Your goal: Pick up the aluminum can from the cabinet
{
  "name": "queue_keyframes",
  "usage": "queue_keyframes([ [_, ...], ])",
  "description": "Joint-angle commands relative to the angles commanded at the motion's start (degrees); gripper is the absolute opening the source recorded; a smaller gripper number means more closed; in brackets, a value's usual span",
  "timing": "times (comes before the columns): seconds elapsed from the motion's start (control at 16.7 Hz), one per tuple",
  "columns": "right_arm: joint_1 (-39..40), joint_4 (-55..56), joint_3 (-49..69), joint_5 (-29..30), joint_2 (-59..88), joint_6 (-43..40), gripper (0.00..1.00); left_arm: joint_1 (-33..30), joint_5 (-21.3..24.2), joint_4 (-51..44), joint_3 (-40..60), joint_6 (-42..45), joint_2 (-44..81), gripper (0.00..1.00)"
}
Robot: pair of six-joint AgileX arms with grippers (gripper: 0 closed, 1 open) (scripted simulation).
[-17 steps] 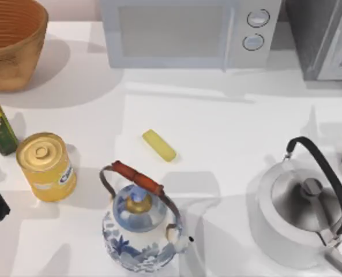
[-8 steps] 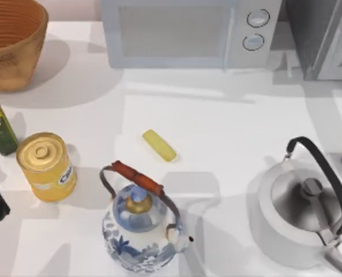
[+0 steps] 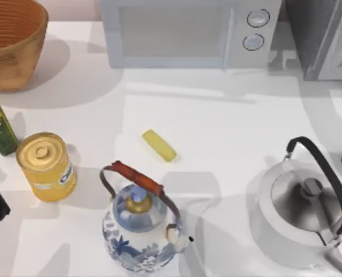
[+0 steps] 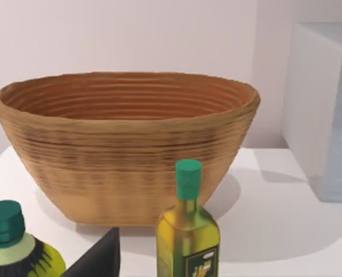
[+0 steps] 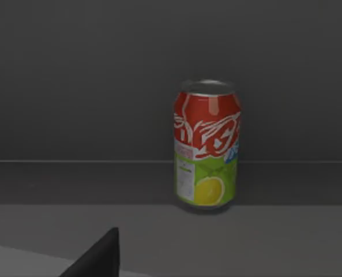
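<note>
Approach step. Aluminum can (image 5: 206, 144) upright on dark cabinet shelf (image 5: 159, 231), straight ahead of my right fingers, well apart. Finger spread: cannot tell. Next: advance, straddle can. Left arm parked by basket (image 4: 127, 144).

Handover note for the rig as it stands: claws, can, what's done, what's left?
Left arm: parked at the table's left edge near the olive oil bottle and wicker basket; claw state not readable.
Right arm: its wrist camera looks into the dark cabinet, facing the can; claw state not readable.
Aluminum can: upright on the cabinet floor, red top with a green and lemon label, untouched, nothing around it.
Done: right arm lined up on the can, roughly.
Left: close in, grip the can, lift it out.
</note>
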Motion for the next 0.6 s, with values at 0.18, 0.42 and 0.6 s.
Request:
queue_keyframes([
  [0.18,-0.25,0.73,0.19,-0.09,0.75,-0.03,1.0,0.0,0.0,0.0,0.0,0.0,0.0,1.0],
  [0.42,-0.51,5.32,2.52,-0.16,7.32,-0.11,1.0,0.0,0.0,0.0,0.0,0.0,0.0,1.0],
  [0.6,-0.79,8.99,4.1,-0.2,12.61,-0.18,1.0,0.0,0.0,0.0,0.0,0.0,0.0,1.0],
])
